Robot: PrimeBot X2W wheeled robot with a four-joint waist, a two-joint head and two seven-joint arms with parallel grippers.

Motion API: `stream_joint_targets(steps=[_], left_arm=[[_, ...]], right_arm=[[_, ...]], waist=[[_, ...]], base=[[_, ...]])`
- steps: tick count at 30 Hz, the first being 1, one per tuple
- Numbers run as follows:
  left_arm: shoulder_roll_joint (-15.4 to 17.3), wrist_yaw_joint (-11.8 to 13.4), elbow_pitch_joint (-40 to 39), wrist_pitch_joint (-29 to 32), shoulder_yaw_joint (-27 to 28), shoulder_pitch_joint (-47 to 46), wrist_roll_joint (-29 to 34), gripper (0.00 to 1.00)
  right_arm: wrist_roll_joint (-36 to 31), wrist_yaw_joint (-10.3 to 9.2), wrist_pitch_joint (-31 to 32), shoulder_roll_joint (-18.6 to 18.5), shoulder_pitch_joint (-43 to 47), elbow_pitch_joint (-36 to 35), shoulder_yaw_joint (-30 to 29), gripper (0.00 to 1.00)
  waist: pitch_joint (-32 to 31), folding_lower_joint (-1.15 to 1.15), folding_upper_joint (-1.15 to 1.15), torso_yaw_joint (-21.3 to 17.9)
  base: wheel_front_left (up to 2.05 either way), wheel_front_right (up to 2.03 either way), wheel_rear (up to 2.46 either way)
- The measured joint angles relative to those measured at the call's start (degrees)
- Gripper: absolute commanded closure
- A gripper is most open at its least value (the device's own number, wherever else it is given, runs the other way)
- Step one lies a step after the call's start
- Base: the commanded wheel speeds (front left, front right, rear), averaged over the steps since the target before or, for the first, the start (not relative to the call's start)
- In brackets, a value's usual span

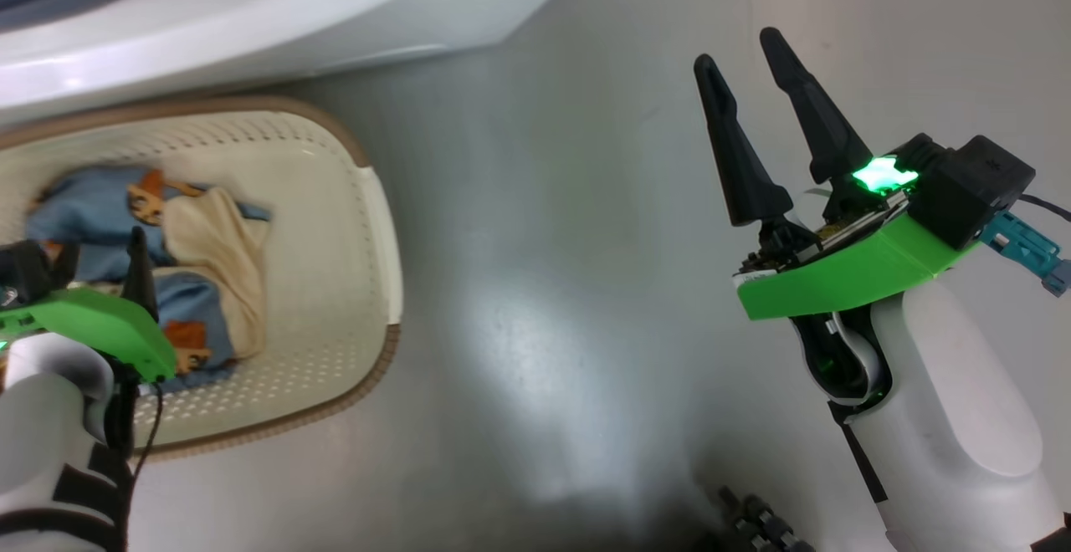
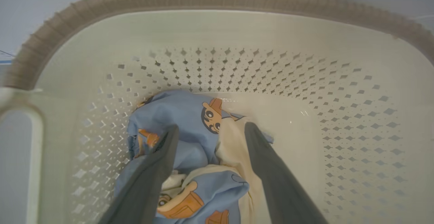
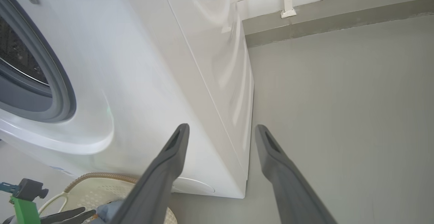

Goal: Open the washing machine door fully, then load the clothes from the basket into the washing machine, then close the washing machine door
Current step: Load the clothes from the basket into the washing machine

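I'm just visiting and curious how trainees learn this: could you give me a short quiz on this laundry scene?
1. True or false: the right gripper, with two long dark fingers, holds a garment.
2. Where do the soft light-blue printed clothes lie? A in the steel drum; B in the cream perforated plastic basket; C on the grey floor.
3. Which gripper points its open fingers at those clothes?
Key: 1 false; 2 B; 3 the left gripper.

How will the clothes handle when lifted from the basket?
Likely floppy: the clothes lie crumpled in folds, so they should drape. Blue and cream pieces overlap, so one pinch by the left gripper may drag both.
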Motion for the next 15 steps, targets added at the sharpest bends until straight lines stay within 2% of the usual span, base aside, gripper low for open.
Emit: stream_joint_targets(steps=[8, 15], left_arm=[[1.56, 0.00, 6.59, 2.54, 0.05, -5.22, -0.38, 0.00], [4.00, 1.79, 10.37, 4.15, 0.79, -7.79, -1.74, 0.00]], right_arm=[[0.00, 0.00, -0.01, 1.13, -0.88, -0.44, 0.23, 0.00], [0.05, 0.00, -0.01, 1.89, -1.99, -0.85, 0.62, 0.00]], waist=[[3.69, 0.00, 0.00, -2.32], [6.55, 0.00, 0.00, -4.69]], base=[[0.00, 0.00, 0.00], [0.00, 0.00, 0.00]])
